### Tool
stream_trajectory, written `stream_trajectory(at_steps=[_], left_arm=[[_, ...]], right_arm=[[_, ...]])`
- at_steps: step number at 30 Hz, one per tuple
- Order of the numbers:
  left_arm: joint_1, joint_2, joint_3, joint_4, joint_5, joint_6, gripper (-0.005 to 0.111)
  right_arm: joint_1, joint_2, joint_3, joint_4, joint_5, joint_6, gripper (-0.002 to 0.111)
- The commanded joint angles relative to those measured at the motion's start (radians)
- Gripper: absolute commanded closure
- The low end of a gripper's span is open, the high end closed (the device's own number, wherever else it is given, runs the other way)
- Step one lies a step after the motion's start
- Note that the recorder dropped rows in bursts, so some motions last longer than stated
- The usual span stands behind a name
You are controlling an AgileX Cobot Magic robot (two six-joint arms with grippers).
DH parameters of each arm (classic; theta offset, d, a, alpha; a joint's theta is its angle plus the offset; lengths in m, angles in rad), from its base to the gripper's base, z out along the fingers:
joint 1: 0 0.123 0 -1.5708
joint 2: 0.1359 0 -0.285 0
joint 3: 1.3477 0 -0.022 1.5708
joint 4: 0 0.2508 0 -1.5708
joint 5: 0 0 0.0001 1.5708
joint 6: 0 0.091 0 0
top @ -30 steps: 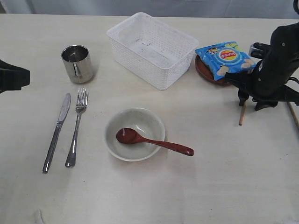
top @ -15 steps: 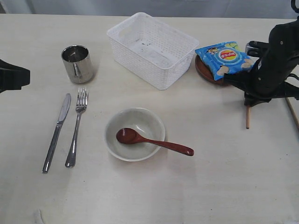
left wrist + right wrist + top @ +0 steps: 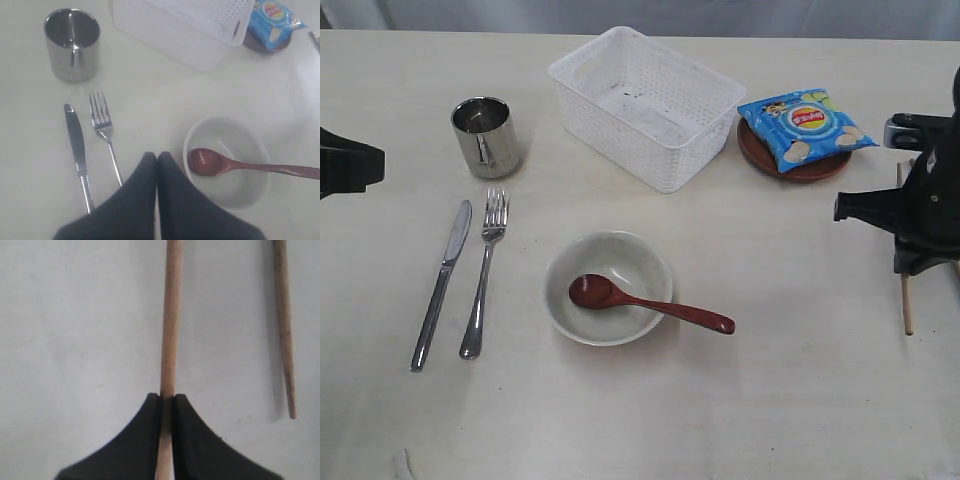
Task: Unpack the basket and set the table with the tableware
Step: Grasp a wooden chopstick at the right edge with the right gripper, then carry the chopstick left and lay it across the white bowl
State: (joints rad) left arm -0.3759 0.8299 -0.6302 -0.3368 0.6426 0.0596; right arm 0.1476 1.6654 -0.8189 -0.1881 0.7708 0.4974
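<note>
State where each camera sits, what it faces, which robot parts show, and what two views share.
Exterior view: high above the table, looking down; left arm and right arm at the edges.
Left wrist view: on the left arm, looking past the shut left gripper at knife, fork, bowl.
Right wrist view: on the right arm, facing the table; right gripper pinches a chopstick.
Shared: exterior and left wrist both show bowl and cup.

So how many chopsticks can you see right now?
2. The first chopstick is pinched in the right tool; the second chopstick lies loose on the table beside it, not touching. The arm may hide more.
</note>
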Motion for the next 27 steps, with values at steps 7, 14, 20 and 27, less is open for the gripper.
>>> stream_trajectory(at_steps=[7, 14, 20, 27], left_arm=[[-0.006, -0.004, 0.007, -0.007, 0.003, 0.005, 0.107], [-0.006, -0.004, 0.007, -0.011, 0.003, 0.005, 0.107], [-0.006, -0.004, 0.007, -0.012, 0.003, 0.003, 0.107], [-0.006, -0.004, 0.007, -0.012, -0.002, 0.003, 0.107]], right_arm=[[-0.005, -0.232, 0.033, 0.081, 0.076, -0.095, 0.109], [0.056, -0.356, 0.033, 0.284, 0.076, -0.282, 0.109], [0.255, -0.354, 0.029, 0.393, 0.011, -0.349, 0.109], [0.504, -0.268, -0.075, 0.408, 0.016, -0.296, 0.109]])
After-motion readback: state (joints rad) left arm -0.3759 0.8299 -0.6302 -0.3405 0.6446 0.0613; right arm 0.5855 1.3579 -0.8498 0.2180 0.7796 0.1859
